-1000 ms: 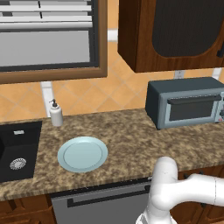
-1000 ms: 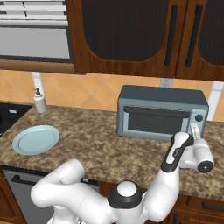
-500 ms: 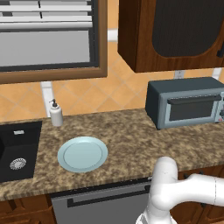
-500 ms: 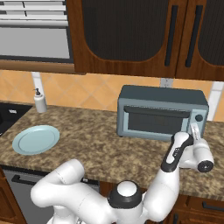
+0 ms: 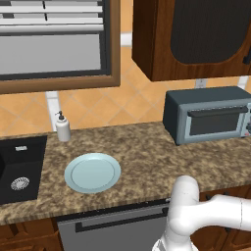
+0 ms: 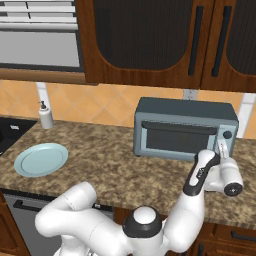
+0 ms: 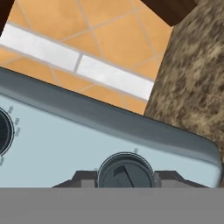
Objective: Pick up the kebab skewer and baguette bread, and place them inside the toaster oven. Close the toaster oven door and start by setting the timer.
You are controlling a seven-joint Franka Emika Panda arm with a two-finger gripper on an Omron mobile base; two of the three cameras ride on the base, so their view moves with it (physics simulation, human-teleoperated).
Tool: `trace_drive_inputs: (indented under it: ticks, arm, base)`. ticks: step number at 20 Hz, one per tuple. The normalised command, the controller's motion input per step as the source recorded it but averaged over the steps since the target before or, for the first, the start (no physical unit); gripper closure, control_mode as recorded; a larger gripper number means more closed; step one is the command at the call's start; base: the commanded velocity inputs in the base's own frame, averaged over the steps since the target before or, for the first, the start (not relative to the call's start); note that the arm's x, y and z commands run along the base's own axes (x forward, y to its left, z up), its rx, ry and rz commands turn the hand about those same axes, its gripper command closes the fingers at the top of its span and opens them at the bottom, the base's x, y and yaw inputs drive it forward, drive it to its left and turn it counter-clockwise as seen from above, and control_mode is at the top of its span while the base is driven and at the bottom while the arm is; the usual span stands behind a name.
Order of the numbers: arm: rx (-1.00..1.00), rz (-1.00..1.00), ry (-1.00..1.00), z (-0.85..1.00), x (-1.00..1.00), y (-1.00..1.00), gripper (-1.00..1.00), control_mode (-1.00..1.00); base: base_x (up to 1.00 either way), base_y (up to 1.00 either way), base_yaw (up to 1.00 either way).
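Observation:
The toaster oven (image 6: 185, 127) (image 5: 206, 115) stands on the counter by the wall. Its door (image 6: 177, 140) is up and closed. My gripper (image 6: 222, 148) is pressed against the control panel at the oven's right end. In the hand view a round dark knob (image 7: 126, 168) on the pale panel sits between my two fingertips (image 7: 83, 178), and the gripper (image 7: 127, 178) is shut on it. A second dial (image 7: 4, 131) shows at the left edge. The kebab skewer and the baguette bread are hidden from view.
A pale blue plate (image 5: 92, 172) (image 6: 41, 159) lies bare on the granite counter. A soap dispenser (image 5: 62, 126) stands by the wall beside the black sink (image 5: 19, 169). Dark wood cabinets (image 6: 165, 40) hang above the oven.

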Motion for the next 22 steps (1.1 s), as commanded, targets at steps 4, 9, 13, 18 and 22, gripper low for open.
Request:
trace_drive_inputs:
  ticks: [4,9,13,18,22]
  arm:
    - [0.09,-0.01,0.00,0.23,0.02,0.09,1.00,-1.00]
    - [0.12,0.00,0.00,0.12,0.00,0.07,1.00,-1.00]
    - [0.12,0.00,0.00,0.02,0.00,0.03,1.00,-1.00]
    - [0.08,-0.01,0.00,0.02,0.03,0.09,1.00,-1.00]
    - [0.04,-0.03,0.00,0.09,0.29,0.06,1.00,-1.00]
  base:
    - [0.00,0.00,0.00]
    - [0.00,0.00,0.00]
    - [0.00,0.00,0.00]
    - [0.00,0.00,0.00]
    - [0.00,0.00,0.00]
